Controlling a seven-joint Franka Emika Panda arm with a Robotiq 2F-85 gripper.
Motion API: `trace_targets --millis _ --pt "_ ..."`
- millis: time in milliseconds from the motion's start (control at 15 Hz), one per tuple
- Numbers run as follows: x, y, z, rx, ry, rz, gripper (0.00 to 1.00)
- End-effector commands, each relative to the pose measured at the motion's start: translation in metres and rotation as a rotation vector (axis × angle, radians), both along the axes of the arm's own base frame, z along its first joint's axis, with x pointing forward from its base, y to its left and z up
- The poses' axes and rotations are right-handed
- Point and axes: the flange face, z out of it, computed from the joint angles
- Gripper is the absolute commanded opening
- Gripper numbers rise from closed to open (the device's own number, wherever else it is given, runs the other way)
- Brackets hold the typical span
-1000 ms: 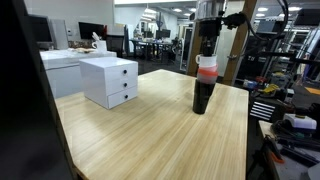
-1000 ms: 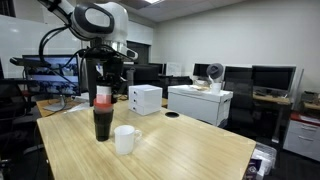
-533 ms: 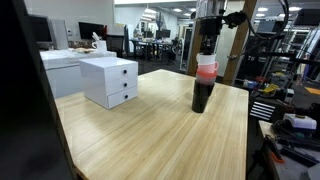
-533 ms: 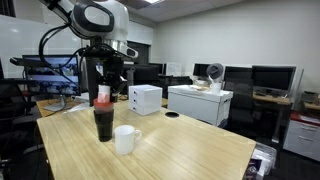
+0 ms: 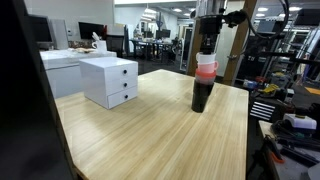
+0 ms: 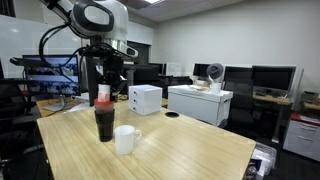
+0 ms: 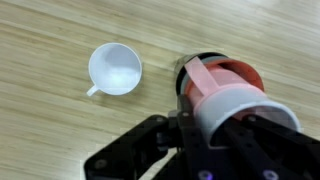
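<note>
Wooden table (image 5: 140, 130) in an open office: the gripper (image 5: 206, 57) hangs straight down, clamped on the white cup (image 7: 235, 105) that tops a red cup (image 5: 205, 75) and dark tumbler (image 5: 203, 96) near the far edge. Only the wrist view and an exterior view show the mug (image 6: 124, 139) just beside the tumbler.

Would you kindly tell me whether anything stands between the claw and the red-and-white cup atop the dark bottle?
Nothing visible does. The claw is closed directly on the red-and-white cup, which sits on the dark bottle. The white mug stands apart beside the bottle on the table, out of the way.
</note>
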Motion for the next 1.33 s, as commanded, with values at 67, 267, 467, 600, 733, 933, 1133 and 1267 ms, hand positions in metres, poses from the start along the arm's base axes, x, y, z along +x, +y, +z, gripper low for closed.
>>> trace_targets --millis 67,267,467,600,733,933,1133,1267 --pt "-0.001 0.004 0.016 -0.002 -0.014 -0.01 0.06" --pt "0.002 0.005 0.025 -0.004 -0.031 -0.009 0.06" --pt "0.006 0.005 0.037 -0.009 -0.045 -0.007 0.06" --pt "0.009 0.006 0.047 -0.012 -0.057 -0.004 0.06" --pt "0.013 0.007 0.058 -0.012 -0.072 0.001 0.06" --pt "0.016 0.009 0.072 -0.017 -0.088 0.007 0.06" --pt "0.019 0.01 0.082 -0.019 -0.094 0.009 0.06" --pt "0.022 0.009 0.088 -0.016 -0.096 0.008 0.06"
